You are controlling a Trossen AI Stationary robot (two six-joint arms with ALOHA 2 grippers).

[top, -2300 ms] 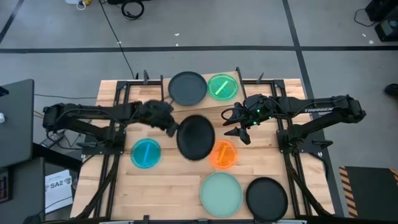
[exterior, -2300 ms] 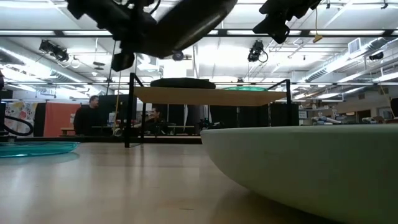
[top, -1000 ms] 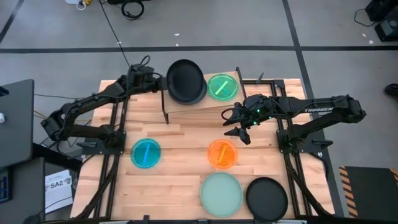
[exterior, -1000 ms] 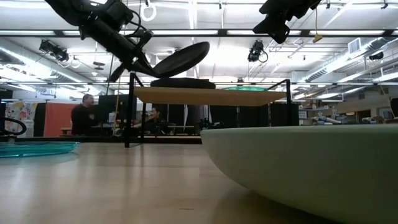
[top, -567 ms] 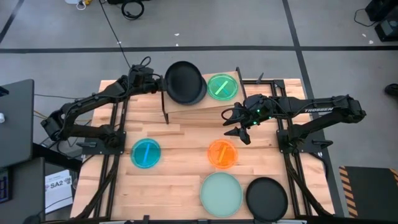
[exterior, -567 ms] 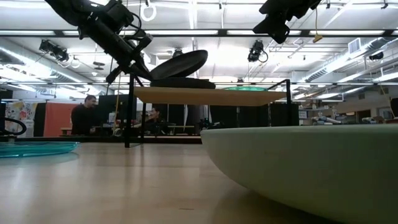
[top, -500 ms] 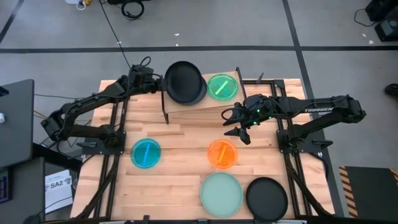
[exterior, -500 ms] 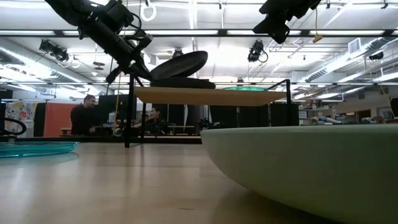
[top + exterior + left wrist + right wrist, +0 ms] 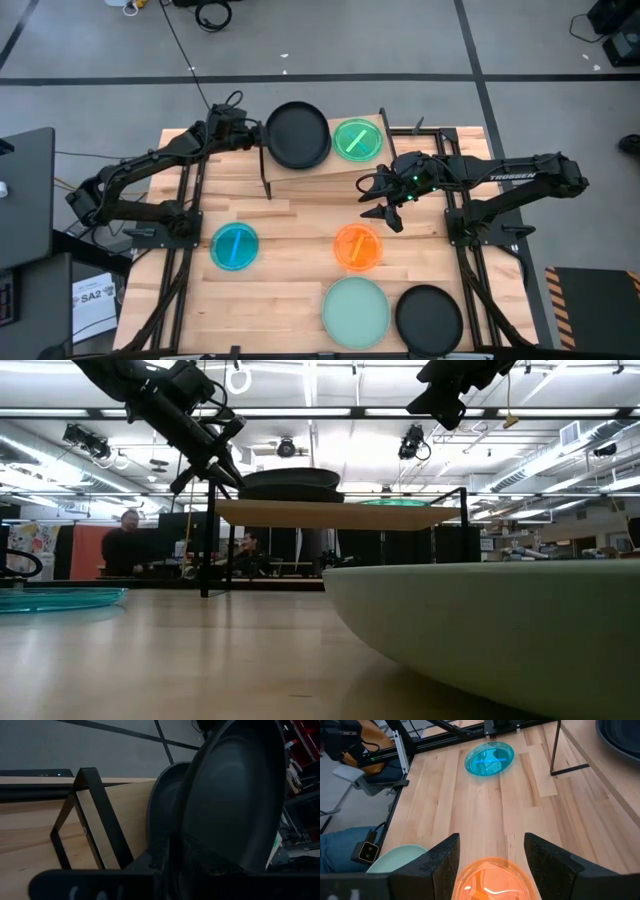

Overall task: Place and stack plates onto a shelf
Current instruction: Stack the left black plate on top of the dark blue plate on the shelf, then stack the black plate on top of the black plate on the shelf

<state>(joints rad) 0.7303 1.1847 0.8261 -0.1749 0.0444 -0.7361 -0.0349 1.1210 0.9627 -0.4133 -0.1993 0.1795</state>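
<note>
"TROSSEN" runs along the right arm; "SA2" on a floor sheet.

Robotics lab or workshop, open hall with ceiling strip lights, taped concrete floor, distant workbenches

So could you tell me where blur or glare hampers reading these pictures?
Low view: the mint plate looms as a soft, out-of-focus mass, ceiling lights glare, and a person behind is smeared. Left wrist view: dim, the black plates fill it at close range. High and right wrist views: evenly lit, sharp.
</note>
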